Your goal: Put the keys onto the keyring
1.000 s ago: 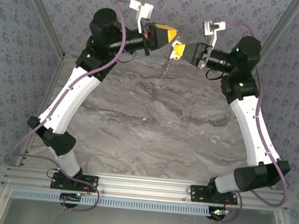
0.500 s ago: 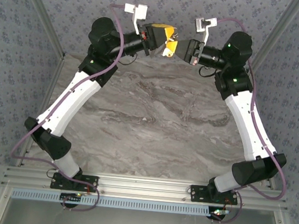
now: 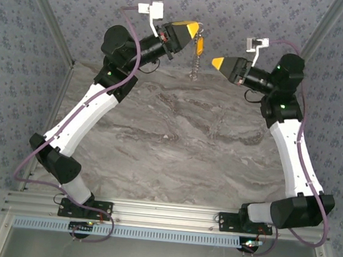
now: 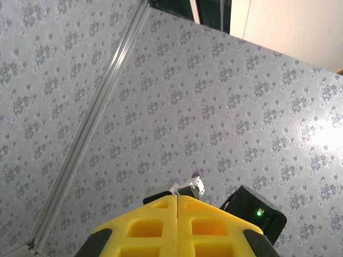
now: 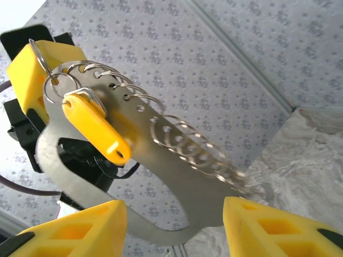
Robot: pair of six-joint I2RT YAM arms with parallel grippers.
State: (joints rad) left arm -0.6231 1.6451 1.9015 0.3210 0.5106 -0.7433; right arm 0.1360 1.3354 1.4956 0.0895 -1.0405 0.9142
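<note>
The tabletop [image 3: 176, 147] is grey veined marble. Walls [image 3: 250, 8] papered in a blue-grey floral pattern rise from its far and side edges; an aluminium rail [image 3: 169, 216] runs along its near edge.

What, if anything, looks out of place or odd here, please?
Nothing looks damaged or spilled. The one unusual sight: the keyring hangs in mid-air, pinched in the shut left fingers, with the yellow key and chain dangling from it. The right fingers stand open nearby.

The keyring's chain [image 5: 179, 140] blurs toward its lower end.
</note>
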